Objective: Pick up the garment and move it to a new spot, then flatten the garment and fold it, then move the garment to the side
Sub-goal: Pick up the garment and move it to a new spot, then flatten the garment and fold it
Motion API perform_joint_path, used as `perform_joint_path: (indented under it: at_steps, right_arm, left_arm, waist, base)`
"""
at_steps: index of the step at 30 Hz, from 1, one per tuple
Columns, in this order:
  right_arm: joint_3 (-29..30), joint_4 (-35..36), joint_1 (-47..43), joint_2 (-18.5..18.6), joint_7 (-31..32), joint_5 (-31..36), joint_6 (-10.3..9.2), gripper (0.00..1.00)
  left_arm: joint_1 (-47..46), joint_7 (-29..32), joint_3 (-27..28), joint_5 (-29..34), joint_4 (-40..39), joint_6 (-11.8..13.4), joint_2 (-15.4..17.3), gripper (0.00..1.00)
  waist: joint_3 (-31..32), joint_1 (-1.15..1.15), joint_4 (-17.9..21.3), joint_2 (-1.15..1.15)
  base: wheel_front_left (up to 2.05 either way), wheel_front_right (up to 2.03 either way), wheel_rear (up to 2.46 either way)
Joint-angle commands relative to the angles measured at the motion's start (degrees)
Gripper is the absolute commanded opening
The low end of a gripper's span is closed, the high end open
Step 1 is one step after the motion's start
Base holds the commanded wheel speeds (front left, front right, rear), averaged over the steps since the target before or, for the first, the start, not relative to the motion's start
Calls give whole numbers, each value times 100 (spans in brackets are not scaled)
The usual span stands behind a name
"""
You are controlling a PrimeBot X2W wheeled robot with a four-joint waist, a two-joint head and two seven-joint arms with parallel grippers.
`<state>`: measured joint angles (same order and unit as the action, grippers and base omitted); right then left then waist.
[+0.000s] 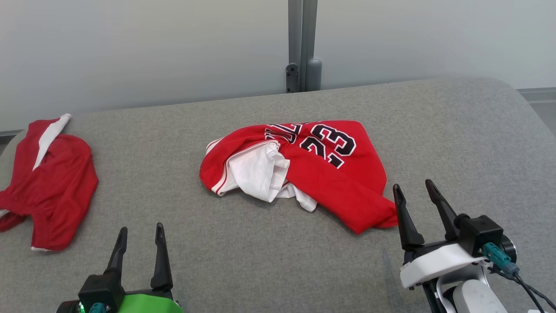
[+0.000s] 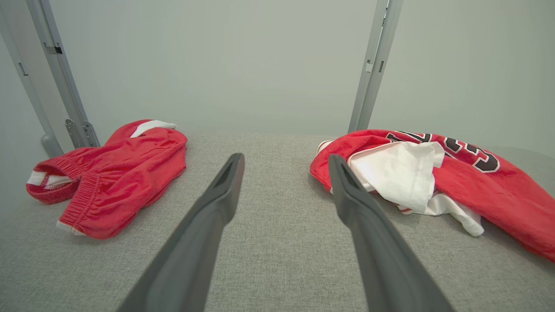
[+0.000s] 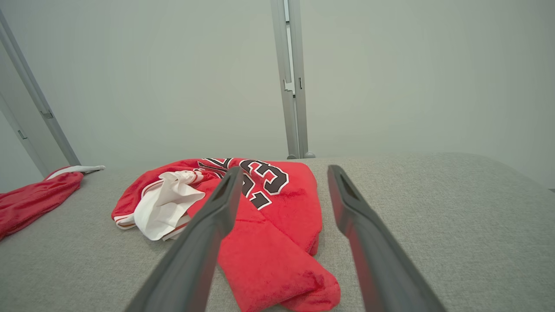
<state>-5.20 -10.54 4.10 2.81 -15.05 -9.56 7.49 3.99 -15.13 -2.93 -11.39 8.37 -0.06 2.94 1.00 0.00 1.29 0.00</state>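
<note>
Head view: we see the crumpled red-and-white fabric jersey (image 1: 330,174) mid grey woven surface (image 1: 217,261), rumpled red cloth shorts (image 1: 52,187) well left. Left wrist: left jaws apart, pointing between both garments. Right wrist: right jaws apart, jersey close ahead.

The left gripper (image 1: 141,227) has two long, dark, tapering fingers (image 2: 219,203), each with a shallow slot down its inner face. They rise from a black mount (image 1: 100,289) backed by a bright green shell (image 1: 147,304) with a teal connector (image 1: 96,308). The right gripper (image 1: 412,184) has the same fingers, a black housing (image 1: 478,232), a white shell (image 1: 434,263), a teal plug (image 1: 497,255) trailing black cables (image 1: 527,289), and a pale forearm (image 1: 478,300).
</note>
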Motion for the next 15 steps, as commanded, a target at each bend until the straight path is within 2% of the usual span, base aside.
perform_joint_path:
  at_steps: [1, 11, 15]
  right_arm:
    - [-6, -13, -64, 14, -20, -24, 0, 100]
    - [-10, 5, -73, 14, -20, -24, 0, 100]
    - [6, 21, -67, 14, -20, -24, 0, 100]
  left_arm:
    - [70, -3, 16, 34, 8, -23, -4, 100]
    - [78, -3, -84, 2, 14, 57, -4, 100]
    - [7, -3, -198, 28, 55, 4, -4, 100]
  waist:
    - [0, 0, 1, 0]
    - [-28, 0, 26, 0]
    - [-69, 0, 37, 0]
  base:
    - [0, 0, 0]
    - [0, 0, 0]
    - [0, 0, 0]
